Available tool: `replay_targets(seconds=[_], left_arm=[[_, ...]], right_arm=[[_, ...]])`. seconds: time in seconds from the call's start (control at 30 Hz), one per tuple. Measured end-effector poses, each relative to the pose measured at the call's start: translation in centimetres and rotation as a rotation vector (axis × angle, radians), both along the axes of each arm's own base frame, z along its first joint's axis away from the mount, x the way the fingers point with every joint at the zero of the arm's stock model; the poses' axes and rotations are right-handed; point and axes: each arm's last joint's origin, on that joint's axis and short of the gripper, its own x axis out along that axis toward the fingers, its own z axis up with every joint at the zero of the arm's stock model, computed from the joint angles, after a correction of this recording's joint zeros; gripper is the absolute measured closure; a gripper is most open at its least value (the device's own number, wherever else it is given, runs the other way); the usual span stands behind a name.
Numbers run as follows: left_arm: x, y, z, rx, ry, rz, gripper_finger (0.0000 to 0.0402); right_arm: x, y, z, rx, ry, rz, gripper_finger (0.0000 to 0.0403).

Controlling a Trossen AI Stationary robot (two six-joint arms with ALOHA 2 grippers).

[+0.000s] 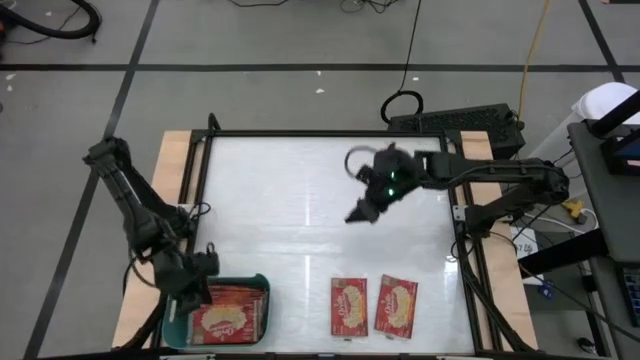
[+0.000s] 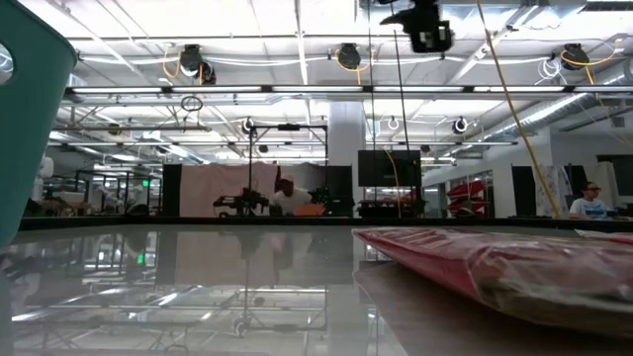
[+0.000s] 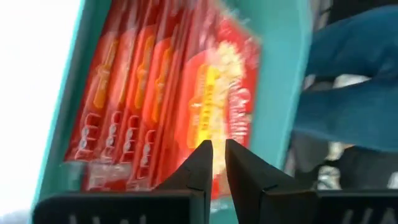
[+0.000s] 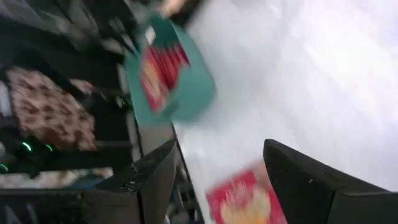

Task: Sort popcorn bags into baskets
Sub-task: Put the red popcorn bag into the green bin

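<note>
A teal basket (image 1: 258,290) sits at the table's near left corner with several red popcorn bags (image 1: 222,318) lying in it. In the left wrist view they overlap in a stack (image 3: 155,106). My left gripper (image 1: 197,283) (image 3: 216,149) hovers at the basket's far left edge, its fingers almost together over the top bag. Two more bags lie flat near the table's near edge, one (image 1: 348,305) beside the other (image 1: 396,304). My right gripper (image 1: 364,207) (image 4: 217,168) is open, raised above the table's middle, and touches nothing. One bag (image 4: 244,200) shows below it. My left gripper's fingertips (image 3: 204,152) stand in front of the top bag's yellow picture (image 3: 208,106) in the basket. Whether they touch the bag I cannot tell.
A black frame (image 1: 200,180) borders the white table top. Bare table lies between the basket and the two bags and across the far half. In the low view a bag (image 2: 504,262) lies close on the right and the basket wall (image 2: 30,119) on the left. People show far behind.
</note>
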Motion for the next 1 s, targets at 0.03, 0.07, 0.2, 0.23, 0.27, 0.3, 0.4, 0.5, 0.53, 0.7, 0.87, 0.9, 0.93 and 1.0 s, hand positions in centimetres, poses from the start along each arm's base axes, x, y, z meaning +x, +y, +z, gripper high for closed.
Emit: replay_targets(seconds=[0.03, 0.07, 0.2, 0.23, 0.27, 0.3, 0.4, 0.5, 0.53, 0.7, 0.87, 0.9, 0.93, 1.0], left_arm=[[-0.2, 0.5, 0.5, -0.012, -0.025, 0.018, 0.0360], [-0.3, 1.1, 0.9, -0.011, -0.059, 0.046, 0.0364], [-0.8, 3.6, 2.0, 0.026, -0.162, 0.128, 0.0380], [-0.9, 4.2, 2.2, 0.039, -0.180, 0.139, 0.0384], [-0.9, 4.8, 2.3, 0.050, -0.197, 0.148, 0.0386], [-0.9, 5.4, 2.5, 0.058, -0.211, 0.159, 0.0388], [-0.6, 6.7, 2.9, 0.076, -0.256, 0.201, 0.0389], [0.0, 7.5, 3.1, 0.075, -0.283, 0.216, 0.0389], [0.3, 7.7, 3.2, 0.069, -0.295, 0.214, 0.0389], [2.4, 8.1, 3.3, 0.032, -0.332, 0.231, 0.0389], [4.8, 8.1, 3.0, -0.022, -0.324, 0.284, 0.0389], [5.3, 8.0, 2.9, -0.034, -0.327, 0.292, 0.0389], [5.8, 7.8, 2.9, -0.041, -0.333, 0.299, 0.0389], [6.8, 7.6, 2.4, -0.045, -0.323, 0.313, 0.0389]], right_arm=[[-0.2, 0.7, -0.3, -0.003, 0.043, 0.008, 0.0170], [-0.5, 1.3, -0.7, -0.008, 0.090, 0.020, 0.0170], [-0.9, 3.0, -1.9, -0.050, 0.221, 0.041, 0.0170], [-1.0, 3.1, -2.3, -0.053, 0.269, 0.039, 0.0170], [-1.2, 3.2, -2.8, -0.045, 0.329, 0.034, 0.0170], [-1.4, 3.3, -3.3, -0.035, 0.390, 0.029, 0.0169], [-1.5, 3.4, -4.7, -0.013, 0.478, 0.063, 0.0162], [-1.4, 3.9, -6.7, 0.005, 0.455, 0.130, 0.0150], [-1.2, 3.9, -7.5, 0.005, 0.415, 0.146, 0.0145], [-0.9, 4.6, -11.4, -0.040, 0.210, 0.281, 0.0120], [-1.4, 5.0, -15.0, -0.108, 0.036, 0.321, 0.0111], [-1.6, 5.1, -15.6, -0.125, 0.015, 0.337, 0.0111], [-2.0, 5.2, -16.3, -0.148, 0.004, 0.363, 0.0111], [-2.5, 5.3, -17.6, -0.201, -0.005, 0.388, 0.0114]])
